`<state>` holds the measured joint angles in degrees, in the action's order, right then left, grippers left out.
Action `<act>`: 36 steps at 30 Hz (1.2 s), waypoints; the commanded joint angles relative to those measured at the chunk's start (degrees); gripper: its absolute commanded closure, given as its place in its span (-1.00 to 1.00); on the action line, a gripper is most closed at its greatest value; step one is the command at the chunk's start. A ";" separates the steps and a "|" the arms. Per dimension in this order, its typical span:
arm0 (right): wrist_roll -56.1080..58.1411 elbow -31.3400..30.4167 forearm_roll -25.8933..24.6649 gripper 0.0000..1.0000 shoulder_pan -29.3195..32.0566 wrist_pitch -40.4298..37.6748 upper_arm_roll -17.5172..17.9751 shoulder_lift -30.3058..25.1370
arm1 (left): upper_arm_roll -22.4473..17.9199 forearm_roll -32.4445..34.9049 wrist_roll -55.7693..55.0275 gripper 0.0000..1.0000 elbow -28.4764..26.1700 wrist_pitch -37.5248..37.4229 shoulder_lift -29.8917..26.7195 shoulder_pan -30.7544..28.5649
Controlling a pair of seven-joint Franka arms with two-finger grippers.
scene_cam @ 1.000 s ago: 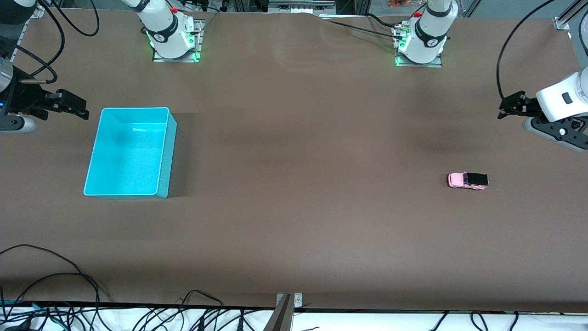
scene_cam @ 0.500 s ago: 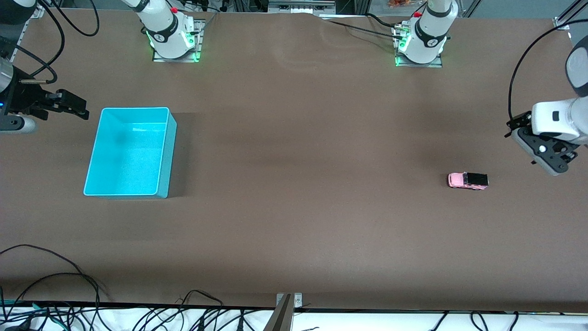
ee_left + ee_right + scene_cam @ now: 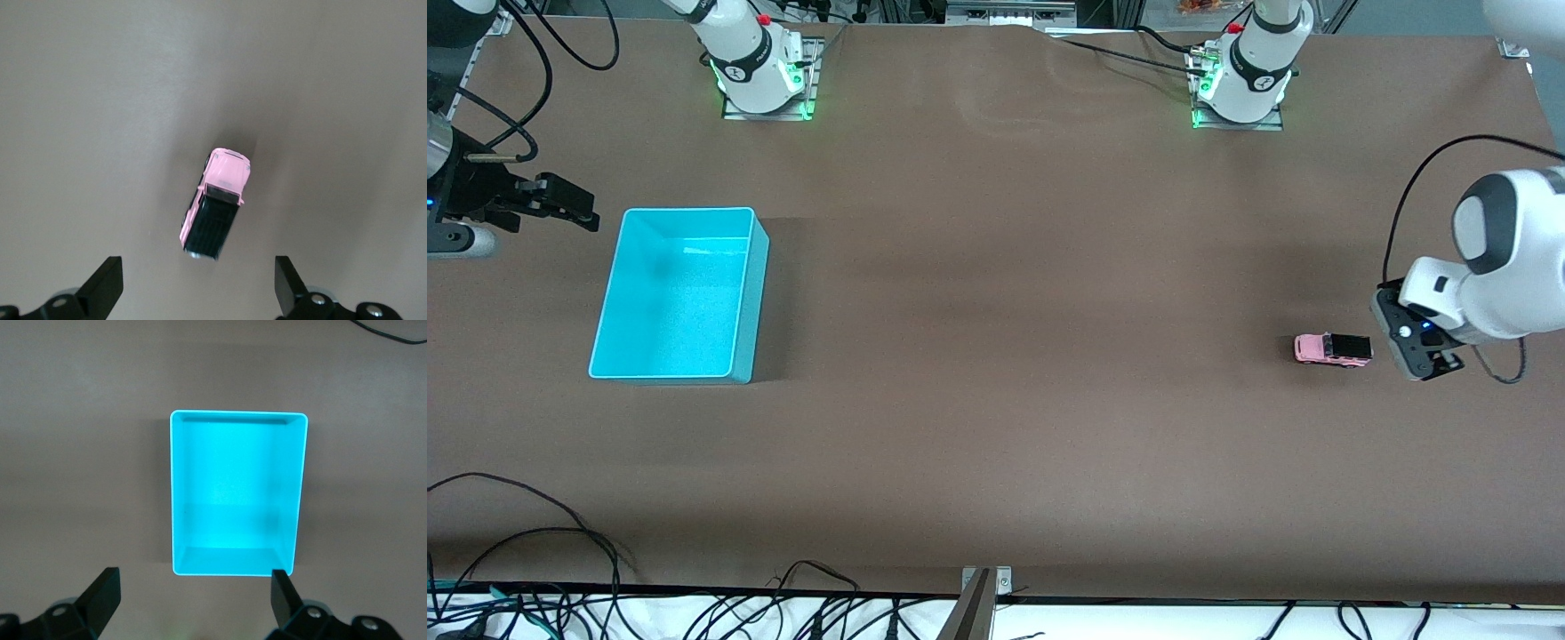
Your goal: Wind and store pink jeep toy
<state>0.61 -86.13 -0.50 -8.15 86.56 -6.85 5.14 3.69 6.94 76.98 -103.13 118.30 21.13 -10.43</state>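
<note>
The pink jeep toy [image 3: 1332, 349] sat on its wheels on the table [image 3: 1014, 418], toward the left arm's end and well apart from the cyan bin [image 3: 751, 293] at the right arm's end. It looked light, rigid and smooth, likely to skid or roll; the flat body sides seemed the best hold. The left end effector [image 3: 198, 283] hung above it, fingers spread wide and empty. The right end effector [image 3: 193, 600] waited open beside the bin.

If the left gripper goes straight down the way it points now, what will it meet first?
Probably the pink jeep toy. The open left gripper points down at the pink jeep toy; depth is unclear.
</note>
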 commanded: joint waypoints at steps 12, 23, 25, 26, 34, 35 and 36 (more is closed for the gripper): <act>0.27 0.61 -0.38 -1.00 0.33 -0.08 0.17 0.05 | 0.35 1.85 13.63 -1.00 -10.69 20.82 3.82 -1.70; 0.27 0.61 -0.38 -1.00 0.33 -0.08 0.17 0.14 | 0.44 8.36 14.86 -1.00 -10.43 21.35 5.41 -2.05; 0.27 0.61 -0.38 -1.00 0.33 -0.08 0.17 0.14 | 0.44 8.44 14.86 -1.00 -10.43 21.79 5.93 -2.40; 0.27 0.61 -0.38 -1.00 0.33 -0.08 0.17 0.14 | 0.44 8.44 14.95 -1.00 -10.43 22.23 6.11 -2.75; 0.27 0.52 -0.38 -1.00 0.33 0.01 0.17 0.05 | 0.53 8.36 16.09 -0.97 -10.69 24.43 8.40 -4.42; 0.27 0.61 -0.38 -1.00 0.33 -0.08 0.17 0.14 | 0.61 8.36 16.18 -0.86 -10.87 24.43 8.48 -4.51; 0.27 0.61 -0.38 -1.00 0.33 -0.08 0.17 0.05 | 0.62 8.36 16.18 -0.76 -10.87 24.43 8.49 -4.51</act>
<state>0.61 -86.13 -0.50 -8.14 86.58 -6.85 5.15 3.70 13.61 91.98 -114.09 141.43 28.34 -13.68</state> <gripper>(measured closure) 0.000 0.009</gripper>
